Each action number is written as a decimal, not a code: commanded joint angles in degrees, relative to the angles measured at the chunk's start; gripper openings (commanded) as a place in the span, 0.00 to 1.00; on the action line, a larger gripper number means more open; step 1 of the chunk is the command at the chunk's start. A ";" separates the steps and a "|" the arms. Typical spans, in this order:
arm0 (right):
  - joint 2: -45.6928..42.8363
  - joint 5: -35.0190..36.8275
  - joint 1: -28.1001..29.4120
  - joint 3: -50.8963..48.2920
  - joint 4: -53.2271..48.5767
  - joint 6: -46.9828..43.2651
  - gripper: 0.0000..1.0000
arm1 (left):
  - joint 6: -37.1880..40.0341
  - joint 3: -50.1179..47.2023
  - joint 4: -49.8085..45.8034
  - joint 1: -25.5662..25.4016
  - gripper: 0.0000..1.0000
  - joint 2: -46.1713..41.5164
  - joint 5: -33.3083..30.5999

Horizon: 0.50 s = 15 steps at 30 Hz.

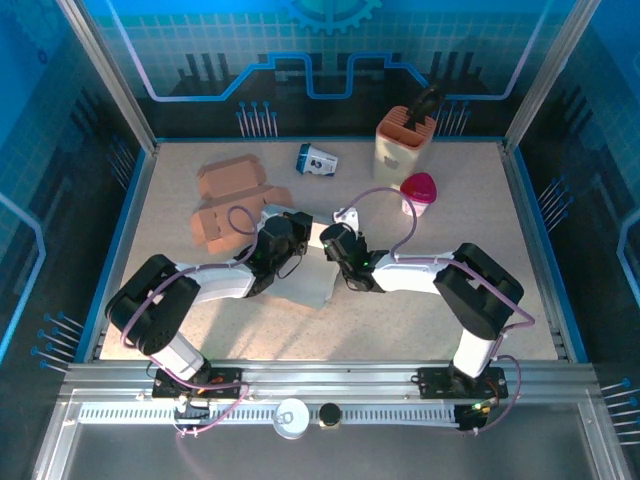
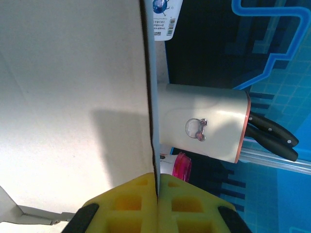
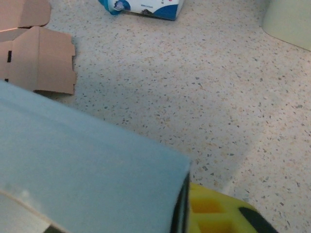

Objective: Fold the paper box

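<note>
Currently the left gripper [image 2: 156,189] clenches the paper box [image 2: 73,97] panel edge-on between both arms; whether the right gripper [image 1: 328,243] grasps it is unclear.

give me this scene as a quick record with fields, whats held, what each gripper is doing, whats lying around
held item: white paper box panel, mid-table between the two arms
left gripper: shut on the panel's edge
right gripper: at the panel, grip unclear
surface: speckled table
far left: flat brown cardboard blanks
far middle: blue and white packet
far right: beige knife block, black handles sticking out
near block: pink-lidded cup
task state: box not yet folded
</note>
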 commanded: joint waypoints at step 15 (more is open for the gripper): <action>-1.82 -7.41 -3.04 -6.81 6.07 -2.45 0.11 | 0.72 0.01 -2.73 -0.79 0.00 0.80 0.48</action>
